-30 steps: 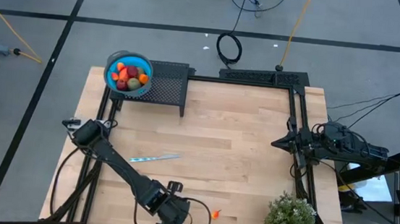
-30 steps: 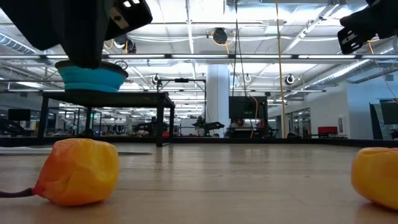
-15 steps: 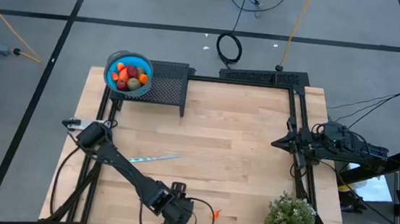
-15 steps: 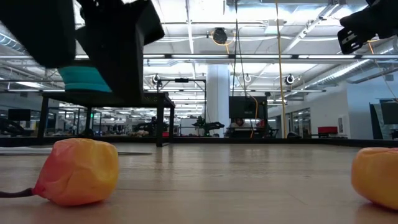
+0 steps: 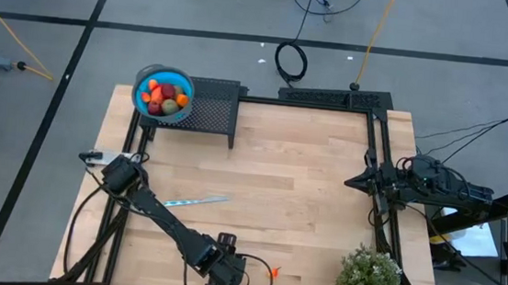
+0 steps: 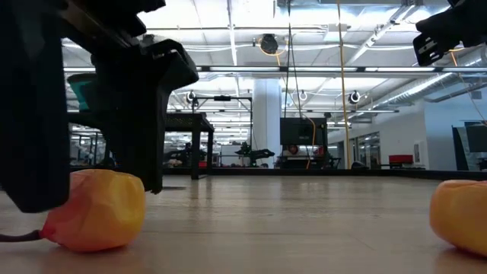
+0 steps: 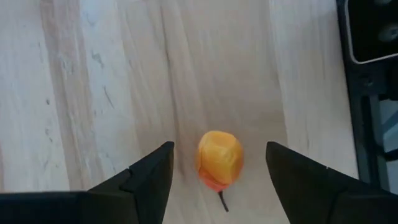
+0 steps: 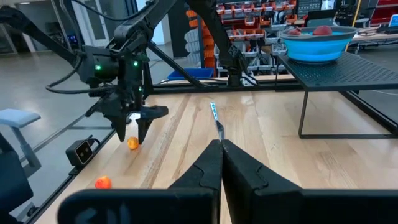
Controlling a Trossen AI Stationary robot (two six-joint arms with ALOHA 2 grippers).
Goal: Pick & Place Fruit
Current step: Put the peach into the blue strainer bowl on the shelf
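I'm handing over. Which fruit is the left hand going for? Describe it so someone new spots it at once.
On the wooden table, look at the edge farthest from the blue bowl, where the left hand hangs open. The target fruit lies between its fingers, a small orange-yellow piece with a reddish end and a short dark stem. The other small orange piece lies apart on bare wood with no hand over it.

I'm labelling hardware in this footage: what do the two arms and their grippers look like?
Both arms are dark, jointed links. The left gripper has two flat, dark tapering fingers; seen from the right wrist view, its wrist carries small green lights and thin black cables. The right gripper has matching dark wedge-shaped fingers, and loose black cables trail from that arm's base.
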